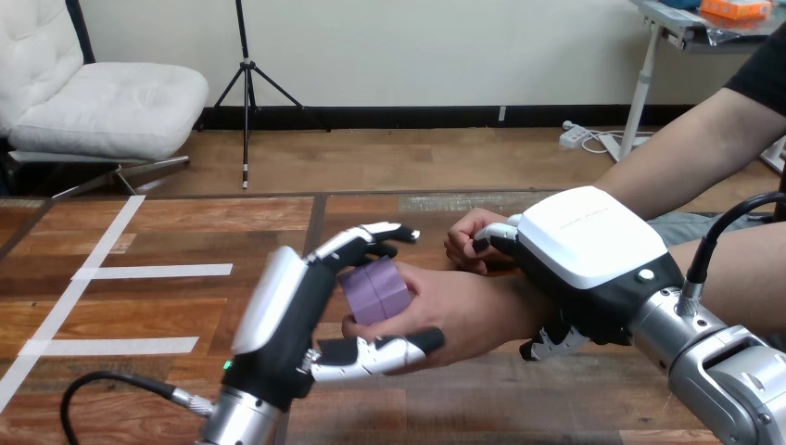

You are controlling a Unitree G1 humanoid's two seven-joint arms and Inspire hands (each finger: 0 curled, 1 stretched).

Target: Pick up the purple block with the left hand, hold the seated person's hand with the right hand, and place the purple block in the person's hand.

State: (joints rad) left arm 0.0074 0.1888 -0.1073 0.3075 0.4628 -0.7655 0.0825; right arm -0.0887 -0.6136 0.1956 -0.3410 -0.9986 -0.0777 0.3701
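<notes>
Black left hand point(289, 345) and right hand point(598, 278) — white back shells point(584, 227), black-and-white jointed fingers point(357, 239), silver ribbed forearms point(732, 371).

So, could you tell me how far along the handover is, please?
Done: the person's hand holds the purple block off the table, and the right hand grips the person's wrist. In hand: the left hand is letting go of the block.

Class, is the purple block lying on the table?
No, the purple block is off the table, held in the person's hand.
</notes>
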